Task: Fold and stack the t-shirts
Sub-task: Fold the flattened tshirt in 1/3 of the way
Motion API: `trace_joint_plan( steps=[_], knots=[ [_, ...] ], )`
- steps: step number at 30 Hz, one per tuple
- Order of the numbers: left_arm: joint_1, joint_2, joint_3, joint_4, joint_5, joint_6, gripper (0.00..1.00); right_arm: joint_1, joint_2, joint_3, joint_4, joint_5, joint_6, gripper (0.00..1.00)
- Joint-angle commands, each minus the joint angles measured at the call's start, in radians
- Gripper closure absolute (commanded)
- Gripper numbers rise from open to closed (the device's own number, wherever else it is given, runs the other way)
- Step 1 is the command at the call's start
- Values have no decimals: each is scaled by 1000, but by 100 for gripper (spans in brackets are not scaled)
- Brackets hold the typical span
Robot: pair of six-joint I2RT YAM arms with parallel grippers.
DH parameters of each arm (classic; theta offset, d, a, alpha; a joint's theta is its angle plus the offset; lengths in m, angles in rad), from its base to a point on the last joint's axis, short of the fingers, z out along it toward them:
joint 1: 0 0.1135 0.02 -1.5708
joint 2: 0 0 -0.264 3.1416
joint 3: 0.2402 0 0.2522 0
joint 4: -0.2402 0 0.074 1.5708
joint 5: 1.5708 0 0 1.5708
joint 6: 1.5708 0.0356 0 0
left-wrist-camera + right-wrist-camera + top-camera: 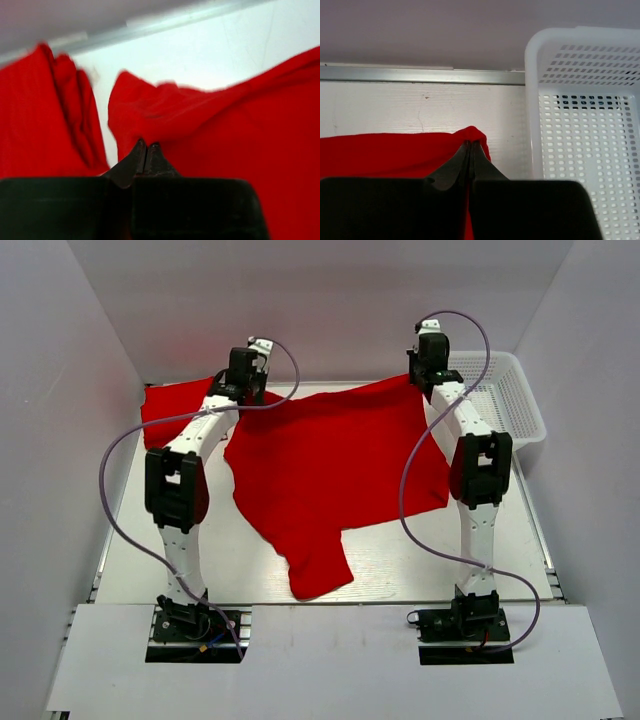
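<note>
A red t-shirt (pixel 330 465) lies spread across the middle of the table, one sleeve pointing toward the near edge. My left gripper (pixel 243 390) is shut on its far left corner (pixel 145 131). My right gripper (pixel 428 378) is shut on its far right corner (pixel 476 135). Both hold the far edge near the back wall. A second red shirt (pixel 175 408) lies folded at the far left, also in the left wrist view (pixel 45 115).
A white perforated basket (pixel 505 400) stands at the far right, close to my right gripper; it also shows in the right wrist view (pixel 590 125). A metal rail (pixel 420 75) runs along the back edge of the table. White walls enclose the table on three sides.
</note>
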Motion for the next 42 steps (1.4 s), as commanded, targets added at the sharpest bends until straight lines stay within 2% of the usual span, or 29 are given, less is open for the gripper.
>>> trace_joint_plan(
  steps=[1,5,6,8,15,23,26,29,34,35,37,38,39,41,42],
  knots=[
    [-12,-70,-54,-235,12,-111,100,-18,-73,-1,-64,-13,-28,100],
    [-33,-134,-126,-333,51,-165,100,-24,-79,-7,-99,-23,-36,100],
    [-44,-185,-199,-357,96,-175,100,-29,-84,-7,-113,-19,-46,100],
    [-44,-200,-212,-386,142,-185,100,-32,-83,-9,-128,-11,-49,100],
    [-82,-271,-226,-535,165,-196,100,-43,-124,-58,-139,-22,-65,100],
    [-102,-271,-217,-657,223,-211,100,-46,-171,-124,-147,-16,-74,100],
    [-113,-280,-230,-669,275,-222,100,-46,-196,-162,-148,-20,-79,100],
    [-122,-291,-287,-660,285,-231,100,-46,-221,-210,-151,-27,-86,100],
    [-131,-303,-419,-592,395,-241,100,-46,-224,-269,-176,-5,-66,100],
    [-140,-303,-439,-592,395,-242,89,-44,-225,-277,-174,-5,-65,100],
    [-140,-303,-453,-582,395,-255,76,-46,-244,-306,-170,-4,-60,100],
    [-140,-303,-453,-582,406,-255,67,-46,-245,-311,-167,-2,-60,96],
    [-149,-303,-465,-572,416,-255,53,-44,-254,-320,-165,9,-57,91],
    [-150,-303,-465,-563,430,-255,35,-46,-260,-322,-167,6,-60,73],
    [-150,-303,-450,-563,430,-255,1,-46,-268,-322,-171,12,-56,67]
  ],
)
